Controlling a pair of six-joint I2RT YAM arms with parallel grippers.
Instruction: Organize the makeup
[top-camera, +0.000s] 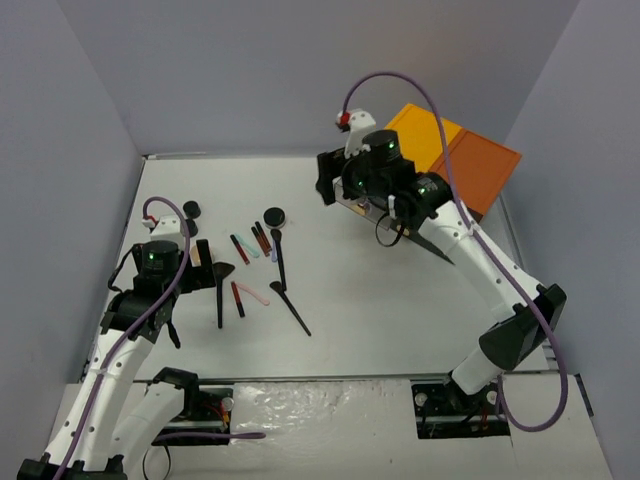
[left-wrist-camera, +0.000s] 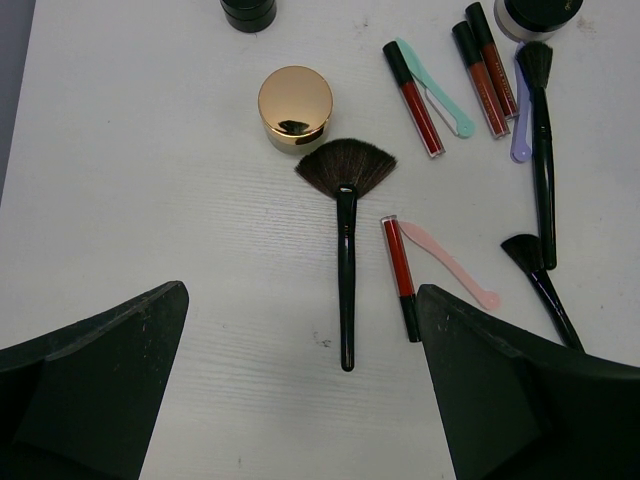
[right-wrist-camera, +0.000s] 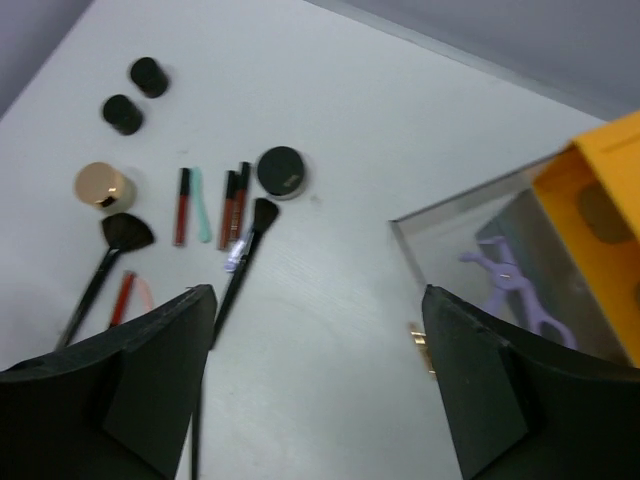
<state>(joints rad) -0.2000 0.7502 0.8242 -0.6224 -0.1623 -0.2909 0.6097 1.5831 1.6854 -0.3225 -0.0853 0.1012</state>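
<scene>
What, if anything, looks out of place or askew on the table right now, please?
Nothing looks spilled or broken. The makeup lies loose; the angled brush lies askew to the fan brush. The clear drawer of the orange box stands pulled out.

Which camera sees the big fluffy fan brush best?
The left wrist view: the fan brush lies whole and sharp, mid-picture. The top view shows it tiny; the right wrist view shows it small and blurred.

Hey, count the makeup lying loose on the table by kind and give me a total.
Brushes: 3
Red tubes: 4
Pastel sticks: 3
Black-lidded jars: 3
Tan compact: 1
Total: 14
</scene>
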